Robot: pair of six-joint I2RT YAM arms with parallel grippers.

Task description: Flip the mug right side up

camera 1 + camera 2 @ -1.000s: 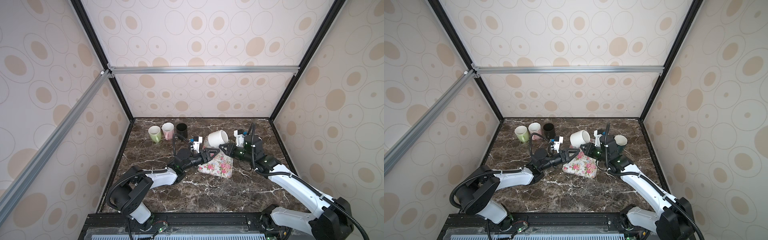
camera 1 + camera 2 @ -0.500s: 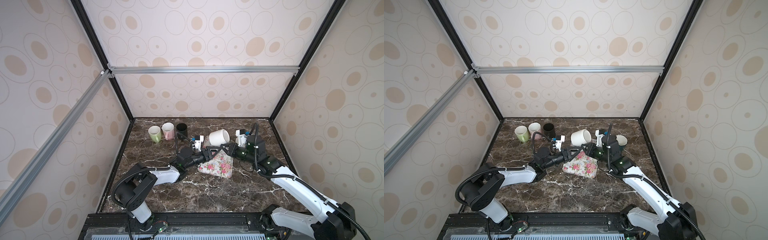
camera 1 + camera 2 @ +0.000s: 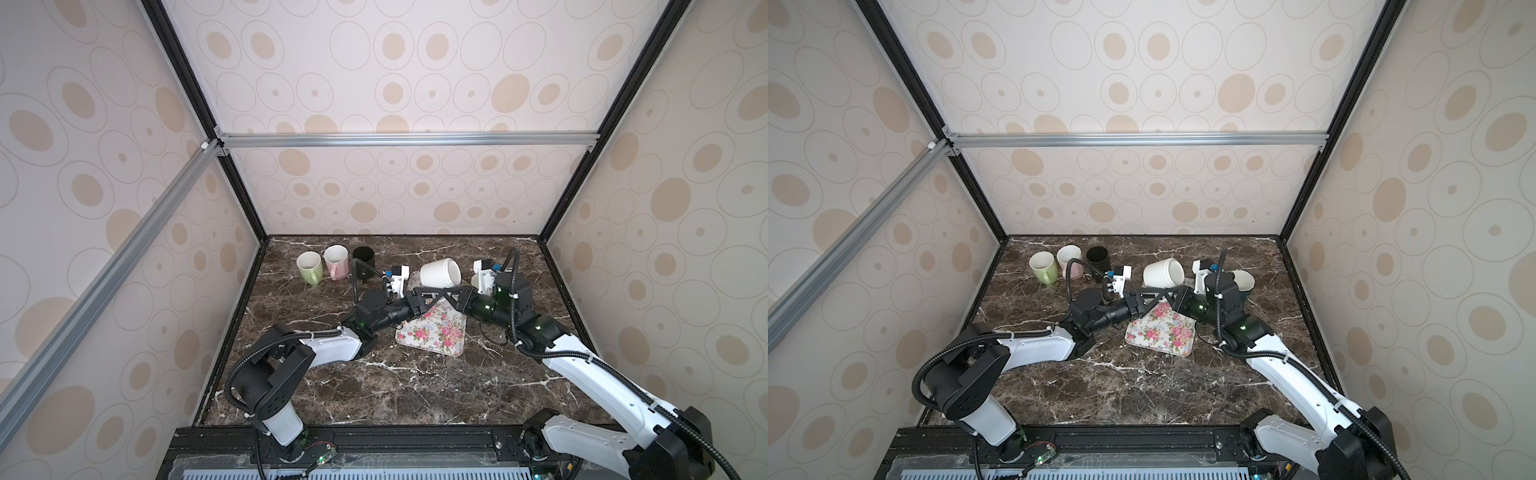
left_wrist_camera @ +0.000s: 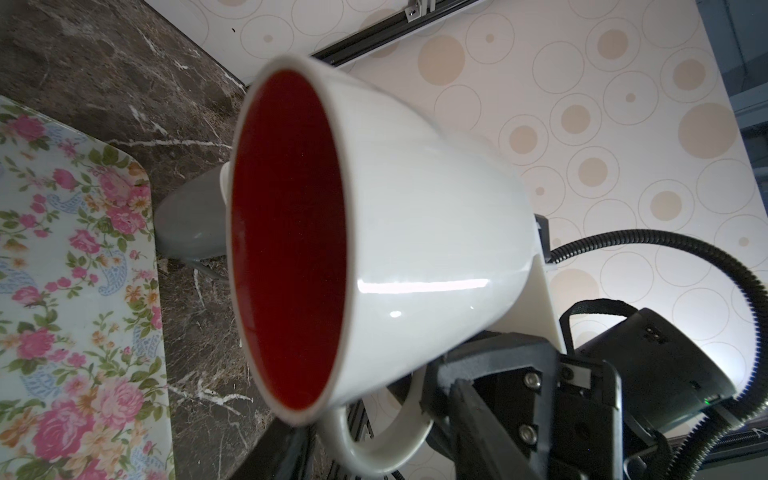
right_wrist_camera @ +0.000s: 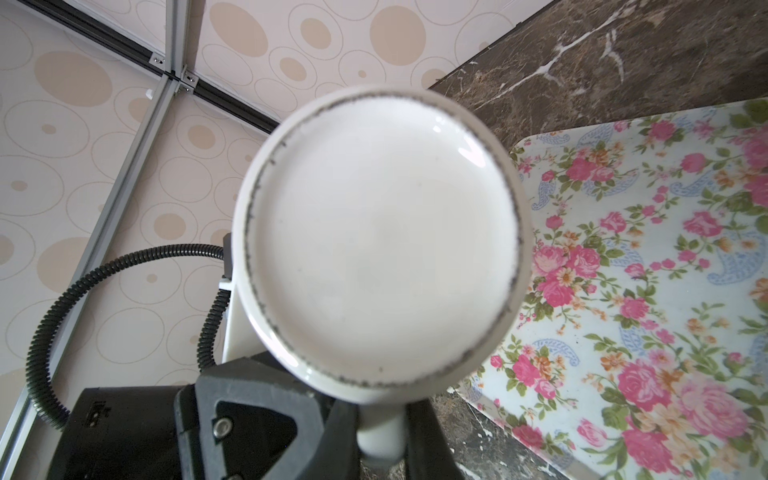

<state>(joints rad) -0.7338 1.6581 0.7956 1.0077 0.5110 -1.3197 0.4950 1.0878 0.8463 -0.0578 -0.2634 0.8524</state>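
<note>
A white mug (image 3: 440,272) (image 3: 1163,272) with a red inside (image 4: 286,232) hangs on its side above the table's back. Its mouth faces the left wrist camera and its base (image 5: 382,249) faces the right wrist camera. My right gripper (image 3: 448,296) (image 3: 1174,297) (image 5: 380,424) is shut on the mug's handle (image 5: 380,436). My left gripper (image 3: 426,293) (image 3: 1151,296) (image 4: 374,449) meets it from the left, open, with a dark finger on each side of the handle loop (image 4: 374,453). A gap shows beside the loop.
A floral tray (image 3: 432,336) (image 3: 1160,336) lies under both grippers. Green (image 3: 309,268), pink (image 3: 336,262) and black (image 3: 364,259) mugs stand upright at the back left. A grey mug (image 3: 1241,280) (image 4: 187,220) stands behind my right wrist.
The right gripper has barely moved the mug. The left gripper has moved a little, staying close at the handle.
</note>
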